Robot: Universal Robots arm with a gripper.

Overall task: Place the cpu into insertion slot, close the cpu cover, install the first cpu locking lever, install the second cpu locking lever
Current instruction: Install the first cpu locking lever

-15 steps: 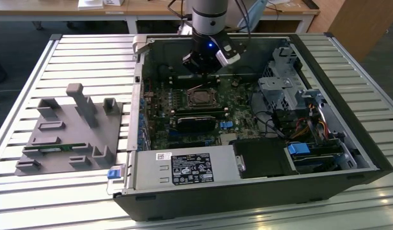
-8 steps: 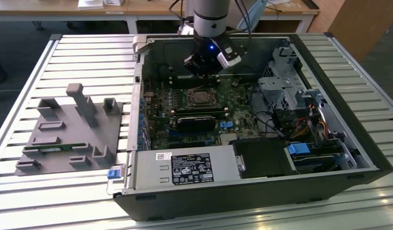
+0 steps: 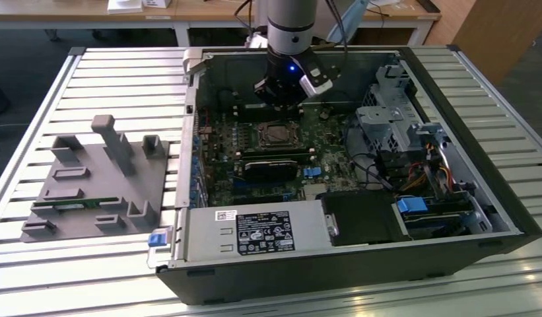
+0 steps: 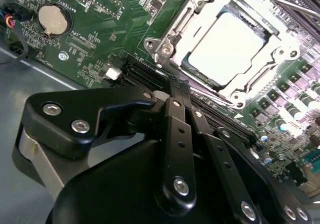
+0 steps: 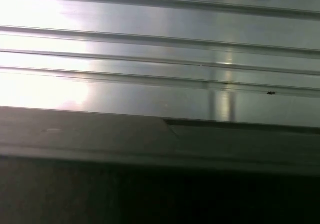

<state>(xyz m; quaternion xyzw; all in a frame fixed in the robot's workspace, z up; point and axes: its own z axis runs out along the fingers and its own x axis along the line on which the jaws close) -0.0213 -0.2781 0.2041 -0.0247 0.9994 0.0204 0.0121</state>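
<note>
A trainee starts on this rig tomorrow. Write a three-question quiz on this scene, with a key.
1. True or false: the cpu lies in the insertion slot.
2. The cpu cover is: A) down flat around the cpu; B) standing upright; C) lying outside the computer case.
3. On which side of the case does the grey fixture stand, in the exterior view?

Key: 1 true; 2 A; 3 the exterior view's left.

Grey arm [image 3: 291,20]; black end effector [image 4: 181,92], silver screws.
</note>
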